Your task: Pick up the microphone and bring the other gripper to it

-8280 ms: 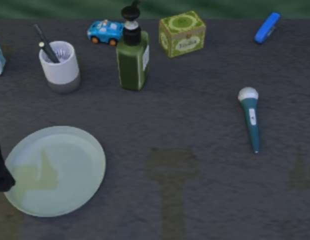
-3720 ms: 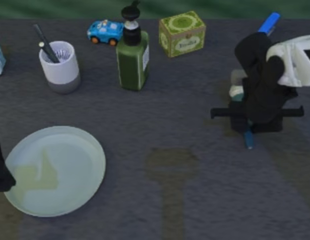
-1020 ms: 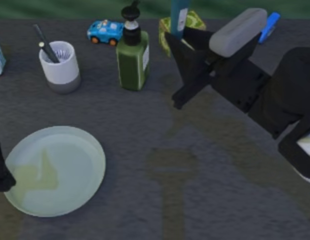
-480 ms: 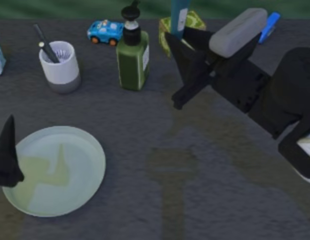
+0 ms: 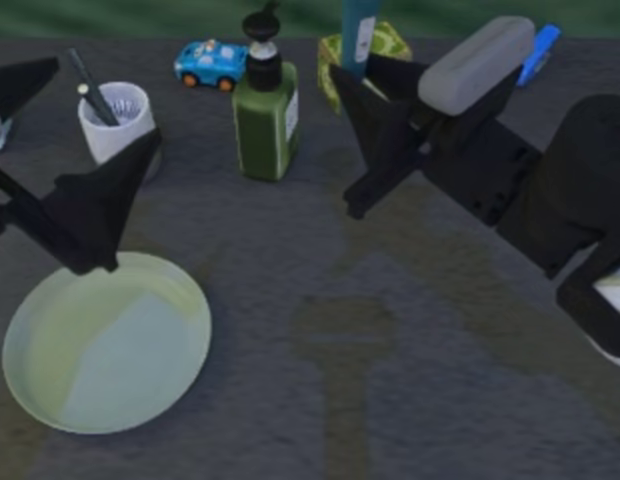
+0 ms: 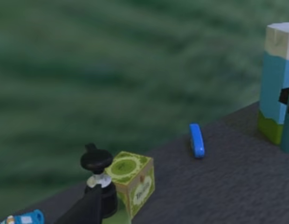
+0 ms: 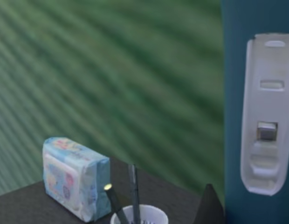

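Note:
The microphone [image 5: 357,27] is held high above the table's back middle, and only its teal handle with the white strip shows at the top view's upper edge. My right gripper [image 5: 365,75] is shut on it, its black fingers pointing left. In the right wrist view the teal handle [image 7: 237,93] and white strip [image 7: 265,116] fill the side of the picture. The other gripper, my left gripper [image 5: 100,100], hangs open over the white cup at the left, far from the microphone, its two pointed fingers spread wide.
On the table stand a white cup [image 5: 118,108] with pens, a green pump bottle [image 5: 265,115], a blue toy car [image 5: 210,62], a green box [image 5: 392,40], a blue clip [image 5: 537,50] and a pale plate [image 5: 140,370]. A tissue pack [image 7: 74,179] lies at the far left.
My left arm has come up from the lower left edge and swung over the plate and cup, fingers spread. The right arm with the microphone has stayed still.

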